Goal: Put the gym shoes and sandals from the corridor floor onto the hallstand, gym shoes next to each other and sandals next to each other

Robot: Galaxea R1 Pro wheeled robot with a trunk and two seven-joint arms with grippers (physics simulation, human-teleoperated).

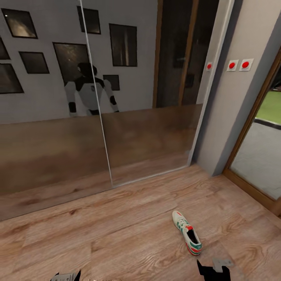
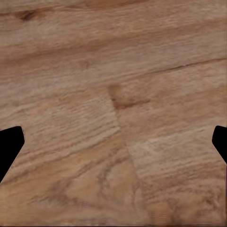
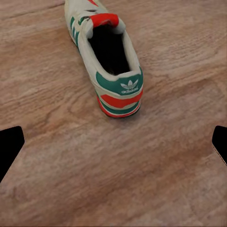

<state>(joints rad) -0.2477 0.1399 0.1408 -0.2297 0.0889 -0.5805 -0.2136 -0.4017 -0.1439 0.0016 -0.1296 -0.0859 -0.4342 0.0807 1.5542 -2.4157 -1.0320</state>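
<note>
one wide light brown wood-plank floor (image 1: 117, 234) carries a white gym shoe with green stripes (image 1: 187, 232), lying just ahead of the right gripper (image 3: 113, 146). its fingers are spread; it should descend over the heel. the left gripper (image 2: 113, 146) also gapes, empty.

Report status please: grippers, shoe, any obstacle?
Both grippers open, empty. One gym shoe upright on corridor floor, heel toward right gripper, not touching. Nothing between them.
</note>
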